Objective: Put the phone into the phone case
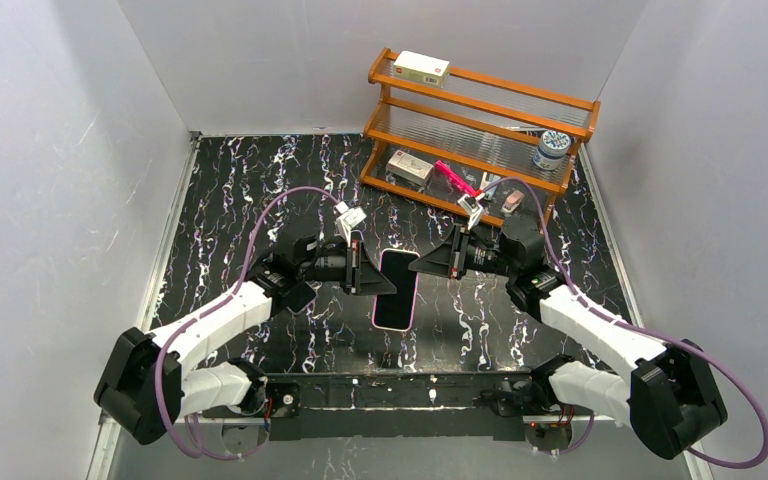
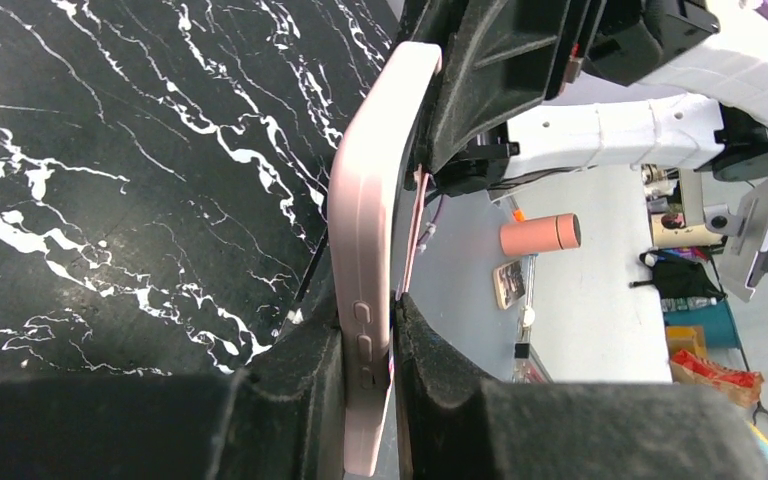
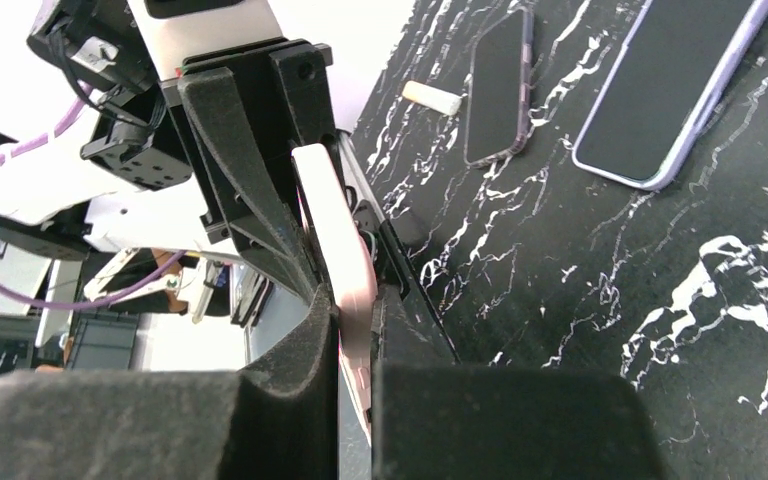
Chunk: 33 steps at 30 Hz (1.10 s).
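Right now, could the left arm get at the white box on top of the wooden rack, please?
Probably not: the left gripper is shut on the phone case, and the white box sits atop the rack, far back.

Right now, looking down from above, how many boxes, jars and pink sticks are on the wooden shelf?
Boxes: 2
Jars: 1
Pink sticks: 1
Total: 4
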Tool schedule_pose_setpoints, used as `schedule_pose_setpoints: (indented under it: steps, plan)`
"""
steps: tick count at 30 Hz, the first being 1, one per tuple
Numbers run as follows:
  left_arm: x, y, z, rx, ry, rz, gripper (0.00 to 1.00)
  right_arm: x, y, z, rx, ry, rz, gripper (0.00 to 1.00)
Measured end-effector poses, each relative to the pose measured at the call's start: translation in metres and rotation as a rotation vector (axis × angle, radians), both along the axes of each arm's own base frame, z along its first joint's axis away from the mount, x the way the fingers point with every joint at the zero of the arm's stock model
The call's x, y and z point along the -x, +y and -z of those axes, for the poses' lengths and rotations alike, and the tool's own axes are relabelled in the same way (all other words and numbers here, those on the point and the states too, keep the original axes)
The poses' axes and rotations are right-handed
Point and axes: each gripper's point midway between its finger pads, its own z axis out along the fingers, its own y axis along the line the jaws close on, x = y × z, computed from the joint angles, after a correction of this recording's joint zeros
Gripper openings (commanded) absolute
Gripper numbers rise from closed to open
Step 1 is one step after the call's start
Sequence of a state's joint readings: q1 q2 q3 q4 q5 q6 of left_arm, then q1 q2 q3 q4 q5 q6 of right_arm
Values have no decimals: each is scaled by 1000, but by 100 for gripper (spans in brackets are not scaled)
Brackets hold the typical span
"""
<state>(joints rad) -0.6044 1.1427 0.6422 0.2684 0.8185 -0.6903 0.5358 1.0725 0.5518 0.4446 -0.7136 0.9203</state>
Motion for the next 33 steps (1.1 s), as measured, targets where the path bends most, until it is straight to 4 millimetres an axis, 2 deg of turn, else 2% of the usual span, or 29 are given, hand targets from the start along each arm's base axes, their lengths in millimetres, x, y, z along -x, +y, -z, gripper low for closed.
schedule_pose_setpoints:
  steps: [1, 4, 8, 10, 13, 16, 20, 23, 25, 27, 28, 30, 31, 33]
  plan:
    - [-1, 0, 2, -6, 7, -4, 0, -1, 0, 2, 8, 10, 11, 3]
    - [-3, -2, 6, -12, 32, -17, 0, -4, -3, 9, 34, 35, 46, 24]
    - [-5, -7, 2, 30, 49, -39, 0, -6, -9, 9, 57, 49, 106, 57]
    - [-10, -8, 3, 39, 67, -76, 0, -5, -11, 7, 59, 47, 120, 68]
    - [-20, -6, 7, 48, 104, -153, 0, -2, -12, -1, 37, 23, 114, 74]
    - [-27, -6, 4, 65, 121, -197, 0, 4, -12, -1, 19, 17, 88, 73]
    - [-35, -9, -10, 120, 122, -235, 0, 13, -12, 13, 14, 56, 51, 72]
    - [-39, -11, -23, 174, 121, -242, 0, 17, -10, 22, 10, 85, 25, 66]
    - [-42, -14, -27, 198, 125, -246, 0, 20, -9, 25, 2, 102, 8, 54]
    - [-44, -16, -27, 209, 137, -249, 0, 21, -8, 25, -10, 107, -4, 38]
    - [-45, -17, -27, 212, 145, -252, 0, 22, -7, 24, -19, 108, -10, 25]
    - [-47, -18, -26, 215, 162, -260, 0, 23, -6, 23, -31, 105, -21, 8]
    - [-47, -18, -27, 224, 164, -260, 0, 24, -6, 24, -35, 115, -24, 2]
    - [-48, -19, -26, 227, 173, -263, 10, 25, -6, 22, -44, 117, -31, 1]
